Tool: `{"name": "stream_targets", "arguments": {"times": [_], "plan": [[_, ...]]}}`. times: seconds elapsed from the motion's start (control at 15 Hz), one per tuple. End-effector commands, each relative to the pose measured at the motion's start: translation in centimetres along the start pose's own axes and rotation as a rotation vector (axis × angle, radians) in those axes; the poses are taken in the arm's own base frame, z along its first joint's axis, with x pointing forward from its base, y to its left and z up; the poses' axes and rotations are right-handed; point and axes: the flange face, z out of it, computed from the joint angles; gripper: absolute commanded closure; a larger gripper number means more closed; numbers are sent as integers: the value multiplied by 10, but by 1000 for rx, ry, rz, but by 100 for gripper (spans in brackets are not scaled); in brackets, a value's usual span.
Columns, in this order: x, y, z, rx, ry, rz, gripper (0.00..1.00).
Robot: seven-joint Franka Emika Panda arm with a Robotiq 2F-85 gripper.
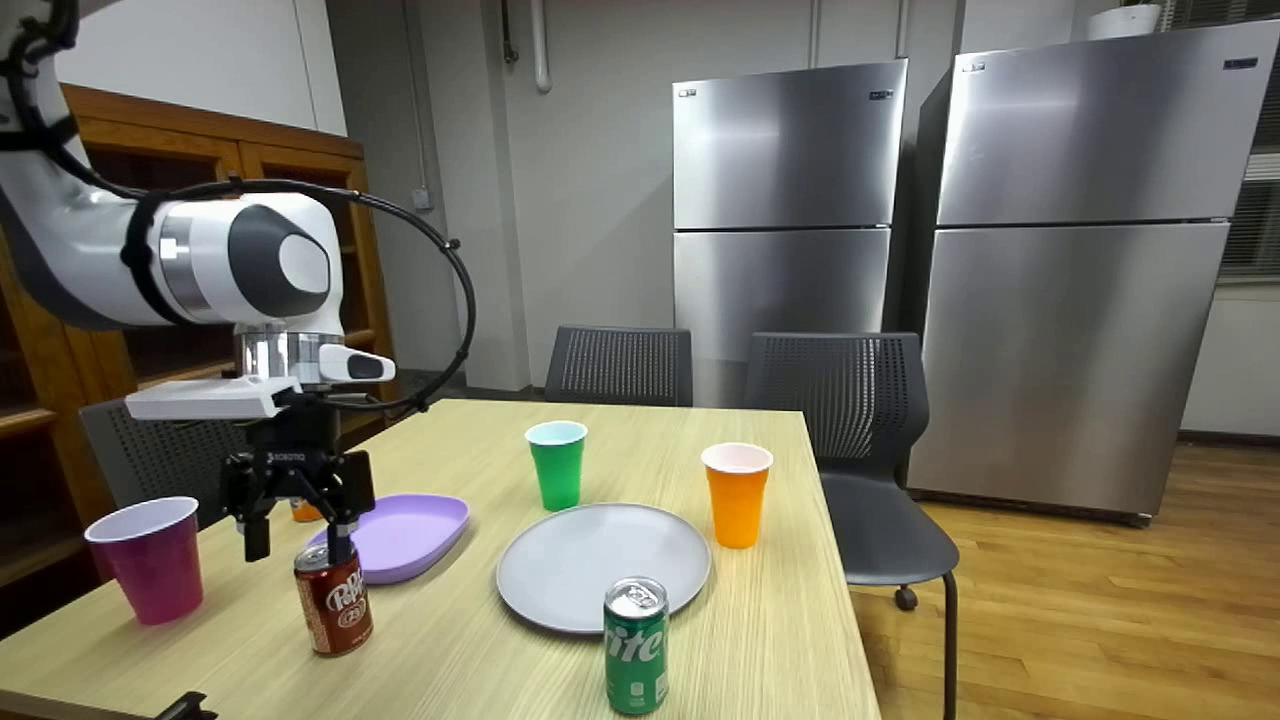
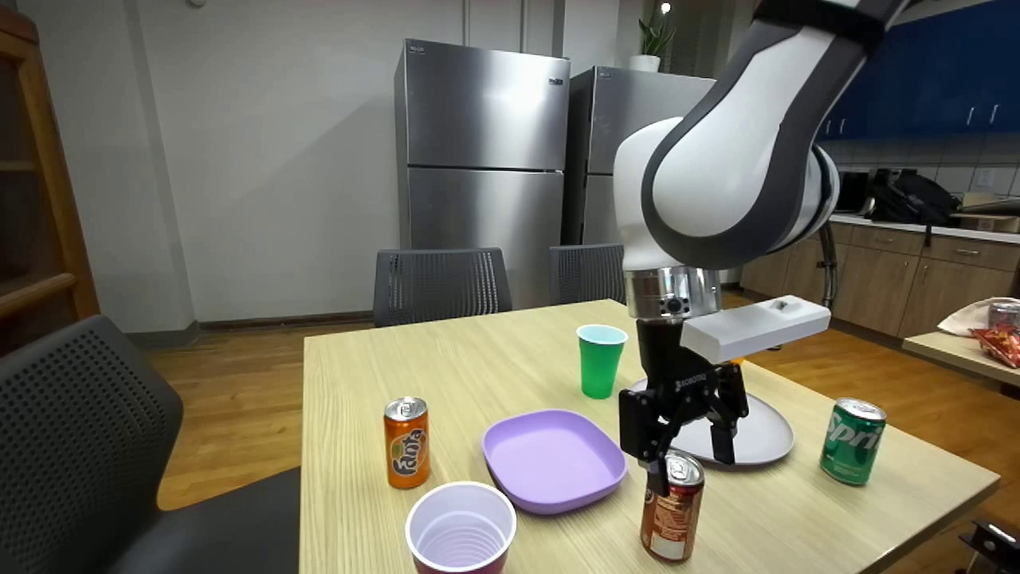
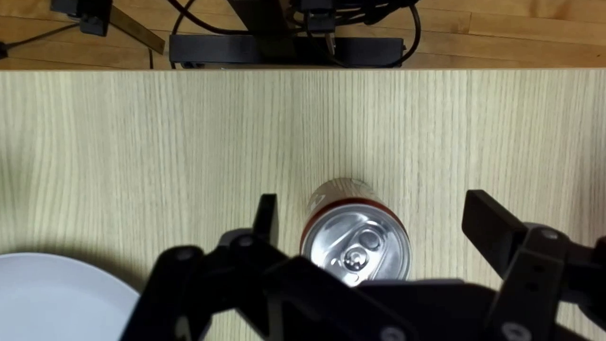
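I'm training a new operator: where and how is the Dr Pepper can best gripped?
Take the Dr Pepper can, probably, by opposite sides of its upper body, from above: it stands upright, its round shape suits a two-sided squeeze, and the open tool points down, the can's lid showing between the jaws in the wrist view.

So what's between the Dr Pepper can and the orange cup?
The round gray plate lies between the Dr Pepper can and the orange cup; that shows in an exterior view.
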Motion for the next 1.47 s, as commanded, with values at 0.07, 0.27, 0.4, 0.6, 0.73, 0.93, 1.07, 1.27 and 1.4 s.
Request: {"name": "stream_targets", "arguments": {"times": [0.07,0.27,0.4,0.6,0.73,0.93,1.07,1.27,1.4], "plan": [[20,-3,10,13,15,-16,0],[22,-3,13,15,19,-37,0],[17,-1,15,16,6,-12,0],[18,-1,15,17,8,-17,0],[19,-1,15,17,8,-17,0],[19,-1,15,17,8,-17,0],[19,-1,15,17,8,-18,0],[19,-1,15,17,8,-18,0],[19,-1,15,17,8,-18,0]]}}
